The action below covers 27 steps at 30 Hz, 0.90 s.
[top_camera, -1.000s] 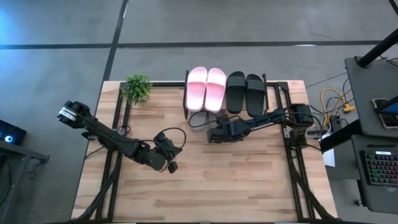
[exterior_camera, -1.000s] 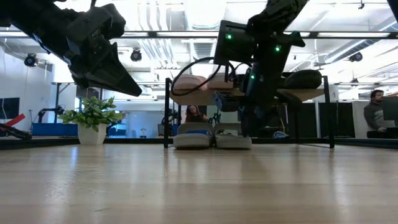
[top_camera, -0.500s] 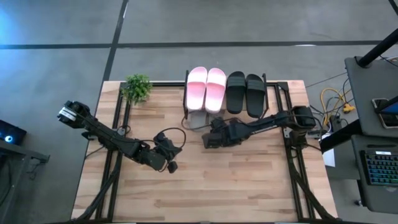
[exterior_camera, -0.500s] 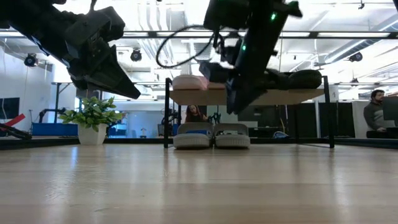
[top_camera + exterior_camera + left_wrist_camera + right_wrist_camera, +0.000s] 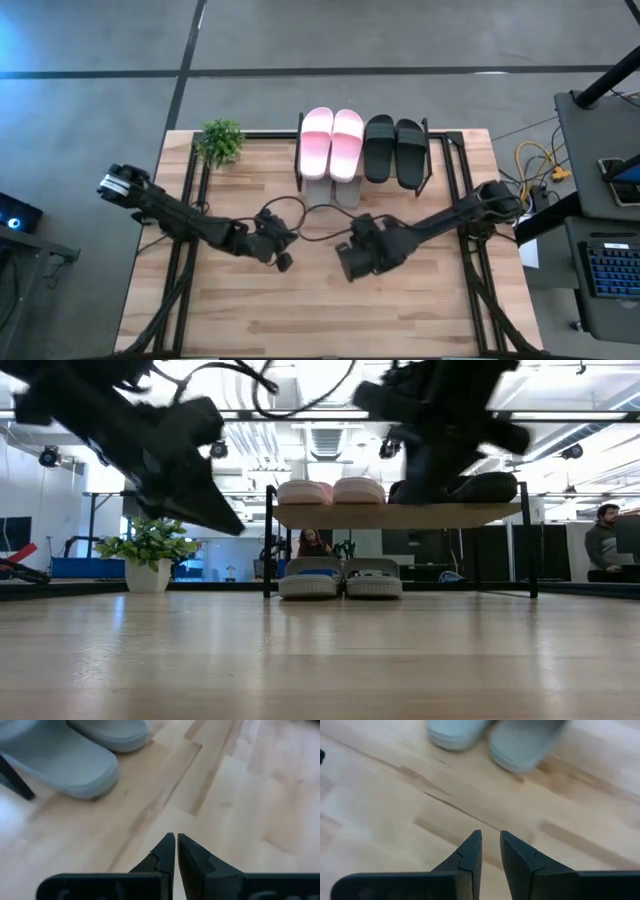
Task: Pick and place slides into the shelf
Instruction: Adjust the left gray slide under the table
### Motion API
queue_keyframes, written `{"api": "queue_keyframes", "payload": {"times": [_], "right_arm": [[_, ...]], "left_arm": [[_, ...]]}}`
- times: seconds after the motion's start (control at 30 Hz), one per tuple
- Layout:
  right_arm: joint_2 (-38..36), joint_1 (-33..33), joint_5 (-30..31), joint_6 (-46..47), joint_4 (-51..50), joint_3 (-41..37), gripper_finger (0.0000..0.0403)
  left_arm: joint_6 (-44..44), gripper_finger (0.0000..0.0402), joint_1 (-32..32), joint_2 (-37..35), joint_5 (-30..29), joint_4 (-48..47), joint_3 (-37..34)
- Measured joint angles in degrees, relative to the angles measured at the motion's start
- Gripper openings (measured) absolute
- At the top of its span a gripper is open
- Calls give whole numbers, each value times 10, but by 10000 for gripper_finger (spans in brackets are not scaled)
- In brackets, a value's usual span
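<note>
The shelf (image 5: 362,160) stands at the table's far edge. On its plank top lie the pale pink pair (image 5: 332,140) and the black pair (image 5: 395,148). The grey-green pair (image 5: 340,580) rests sole-down on the table under the plank, toes poking out (image 5: 333,192). My left gripper (image 5: 283,263) hovers shut over the table's middle, near side of the shelf; its tips (image 5: 175,836) point at bare wood. My right gripper (image 5: 347,272) hangs beside it, to its right, with a narrow gap between its tips (image 5: 490,834). Both wrist views show the grey-green slides (image 5: 75,765) (image 5: 485,735) ahead.
A small potted plant (image 5: 220,142) stands at the table's far left corner. Black frame rails (image 5: 185,250) run along both sides of the tabletop. Bare wood (image 5: 330,310) lies on the near side of both grippers. A person (image 5: 603,540) sits in the room beyond.
My right gripper has drawn back from the grey-green slides under the shelf, moving toward the table's near edge and rising. My left gripper has shifted slightly toward the right. The slides have stayed where they were.
</note>
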Motion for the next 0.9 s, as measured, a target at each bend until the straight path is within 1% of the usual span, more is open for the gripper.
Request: {"api": "queue_keyframes", "payload": {"times": [0.1, 0.2, 0.33, 0.6, 0.73, 0.9], "right_arm": [[-5, 27, 0, 72, -48, -1, 63], [-14, 55, 2, 128, -61, -1, 63], [-21, 85, 10, 180, -72, -1, 63], [-21, 126, 20, 275, -106, 0, 63], [-21, 135, 20, 291, -112, -1, 63], [-21, 137, 23, 298, -114, -1, 63]], "left_arm": [[58, 5, 23, 29, 0, 52, 0], [102, 5, 44, 66, 2, 124, 0], [116, 5, 70, 118, 4, 187, 8], [118, 5, 115, 203, 17, 197, 47], [120, 5, 131, 225, 17, 197, 65], [161, 5, 154, 242, 18, 199, 85]]}}
